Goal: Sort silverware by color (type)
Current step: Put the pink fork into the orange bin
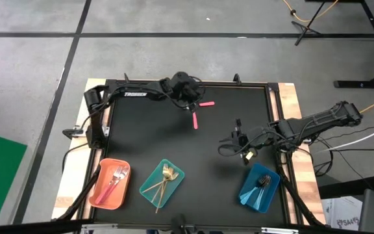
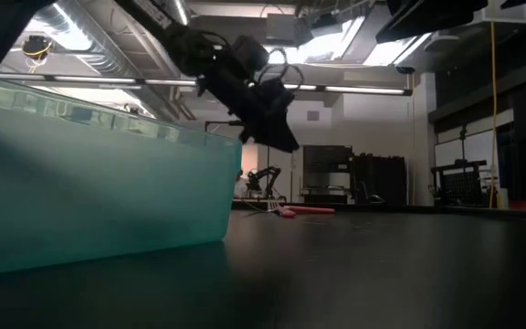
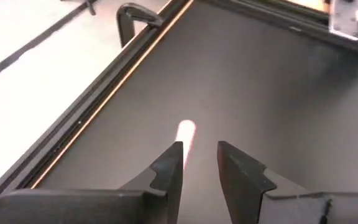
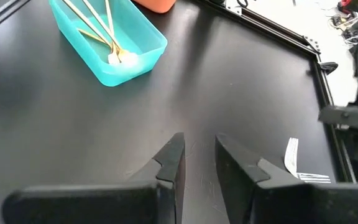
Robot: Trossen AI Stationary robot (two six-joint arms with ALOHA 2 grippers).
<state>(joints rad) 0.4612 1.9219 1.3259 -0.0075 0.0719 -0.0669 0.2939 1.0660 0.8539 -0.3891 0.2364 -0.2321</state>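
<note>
Seen from above, the left gripper [image 1: 192, 99] hangs over the far side of the black counter [image 1: 148, 140], directly above two pink-handled utensils [image 1: 196, 119] that lie loose near the far edge, one pointing toward the near side and the other [image 1: 206, 103] lying crosswise beside it. In the left wrist view its jaws stand slightly apart with nothing between them, and the rounded end of a pink handle [image 3: 185, 132] shows on the counter just beyond the fingertips [image 3: 173, 152]. From counter height the same gripper [image 2: 277, 128] hovers clear of the pink pieces [image 2: 304, 210], not touching them.

The right gripper [image 1: 239, 140] sits over the right-hand part of the counter, near the blue tray [image 1: 249, 194]. Its jaws [image 4: 197, 149] are narrowly parted and hold nothing.

Along the near edge stand three trays. The orange tray [image 1: 99, 192] on the left holds pink-handled silverware [image 1: 115, 179]. The teal tray [image 1: 149, 179] in the middle holds gold silverware [image 1: 164, 181], one piece reaching out over its near rim; the right wrist view shows the gold pieces [image 4: 101, 28] lying in that teal tray [image 4: 148, 53]. The blue tray on the right holds utensils with light-blue handles.
</note>
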